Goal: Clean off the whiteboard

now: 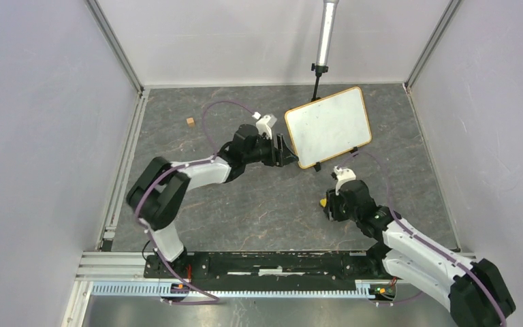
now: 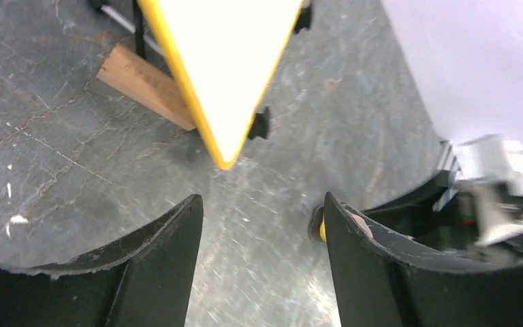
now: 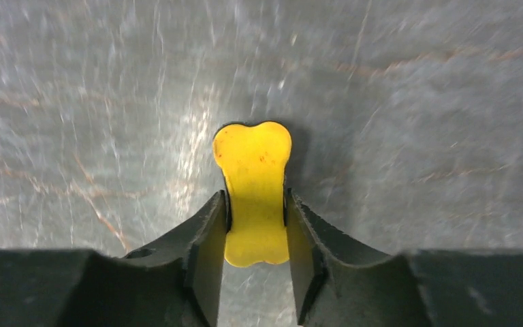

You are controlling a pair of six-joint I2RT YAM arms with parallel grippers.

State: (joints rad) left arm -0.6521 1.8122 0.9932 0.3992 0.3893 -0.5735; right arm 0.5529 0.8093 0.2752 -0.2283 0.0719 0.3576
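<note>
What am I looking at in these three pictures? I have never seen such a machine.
Two robot arms are bolted to a grey table. The wide picture looks down from above; the other two come from cameras on each wrist. The left gripper is open, close to a corner of the whiteboard, which looks blank. The right gripper is opening around a yellow bone-shaped piece, probably the eraser. A small wooden cube lies apart on the table.

Lab robot cell: plain panel walls (image 1: 34, 122) and aluminium framing (image 1: 116, 44) enclose a grey marbled table (image 1: 259, 211); mounting rail (image 1: 109, 262) at its near edge.
</note>
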